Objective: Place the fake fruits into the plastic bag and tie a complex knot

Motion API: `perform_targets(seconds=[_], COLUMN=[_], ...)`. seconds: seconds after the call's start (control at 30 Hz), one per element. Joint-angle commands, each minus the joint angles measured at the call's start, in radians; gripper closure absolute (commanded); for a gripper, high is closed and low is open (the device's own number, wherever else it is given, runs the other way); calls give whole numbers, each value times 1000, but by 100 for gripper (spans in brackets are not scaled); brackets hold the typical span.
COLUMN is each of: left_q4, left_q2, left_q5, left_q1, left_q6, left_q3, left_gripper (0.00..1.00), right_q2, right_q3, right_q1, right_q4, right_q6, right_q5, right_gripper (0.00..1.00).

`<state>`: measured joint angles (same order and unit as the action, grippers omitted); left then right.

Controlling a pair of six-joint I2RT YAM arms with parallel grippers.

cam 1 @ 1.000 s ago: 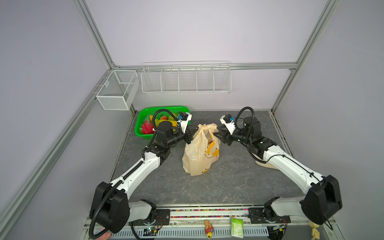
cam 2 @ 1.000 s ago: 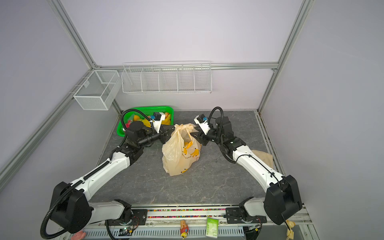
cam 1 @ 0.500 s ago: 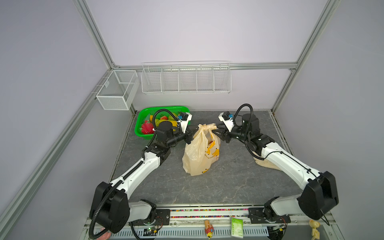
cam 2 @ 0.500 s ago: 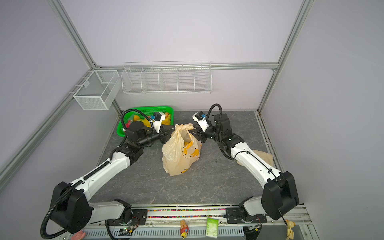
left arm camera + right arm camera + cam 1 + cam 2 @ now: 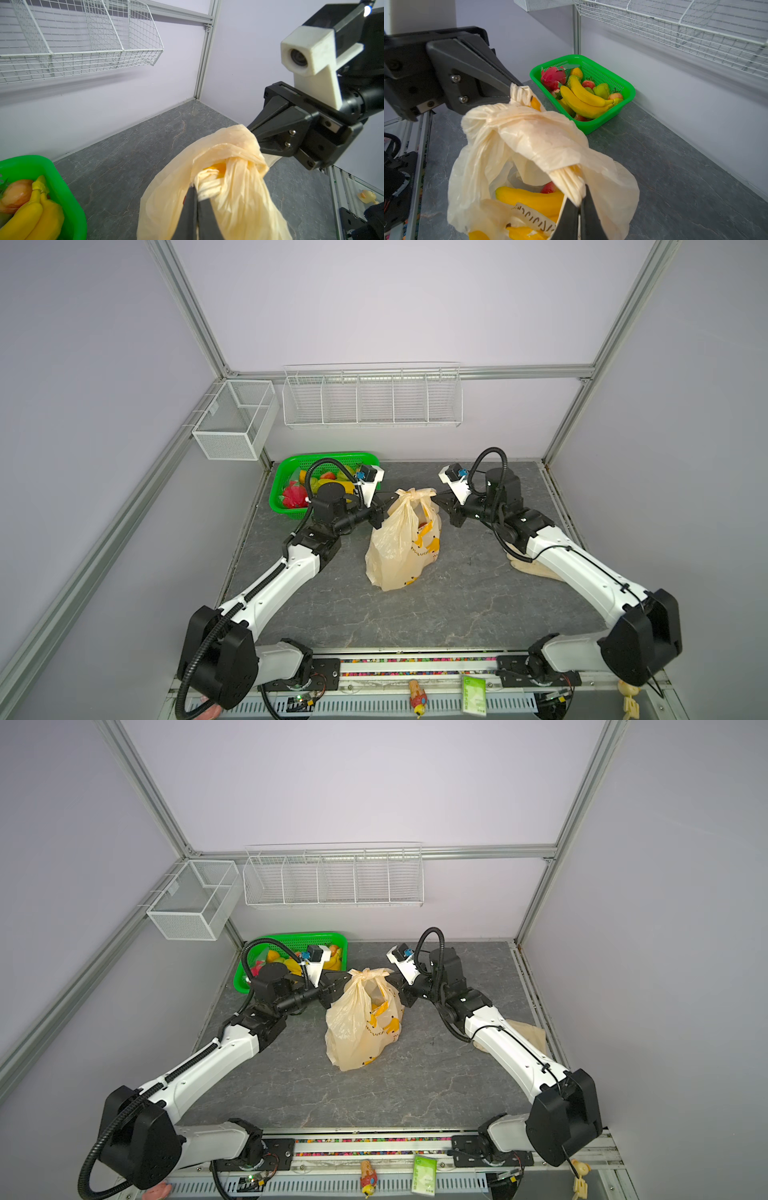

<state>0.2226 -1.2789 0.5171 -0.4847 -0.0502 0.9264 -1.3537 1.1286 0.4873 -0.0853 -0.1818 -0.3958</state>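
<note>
The plastic bag (image 5: 397, 547) (image 5: 359, 1029) stands mid-table, cream with printed bananas. Its two handles meet in the knot (image 5: 411, 493) (image 5: 365, 974) on top, and a tail points to each side. My left gripper (image 5: 388, 506) (image 5: 196, 190) is shut on the left tail. My right gripper (image 5: 435, 497) (image 5: 581, 202) is shut on the right tail. The right wrist view shows a yellow banana (image 5: 529, 199) and a red strawberry (image 5: 548, 188) through the bag's mouth. More fake fruits, among them a banana bunch (image 5: 583, 97) and a dragon fruit (image 5: 552, 76), lie in the green basket.
The green mesh basket (image 5: 282, 506) (image 5: 623, 99) sits at the back left, behind my left wrist. A cream glove (image 5: 536, 568) lies under my right forearm. Two white wire baskets (image 5: 374, 398) hang on the walls. Small items lie along the front rail (image 5: 473, 689).
My right gripper moved in to the bag's top and shut on the right handle tail. The left gripper kept its hold and did not move.
</note>
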Motion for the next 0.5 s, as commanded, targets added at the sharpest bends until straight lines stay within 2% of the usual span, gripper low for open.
perform_targets(seconds=[0.0,0.23,0.47], left_q4=[-24,-51,-108], left_q2=[38,58,72], left_q5=[-46,-116,-297], left_q1=[1,0,3], left_q6=[35,46,51], left_q3=[5,7,-19], left_gripper=[100,100,100], right_q2=[47,72,87], right_q3=[-30,-40,-54], right_q1=[2,3,3], right_q4=[-62,-112,-200], right_q6=[-25,-19,15], right_q5=[77,129,268], right_gripper=[93,93,93])
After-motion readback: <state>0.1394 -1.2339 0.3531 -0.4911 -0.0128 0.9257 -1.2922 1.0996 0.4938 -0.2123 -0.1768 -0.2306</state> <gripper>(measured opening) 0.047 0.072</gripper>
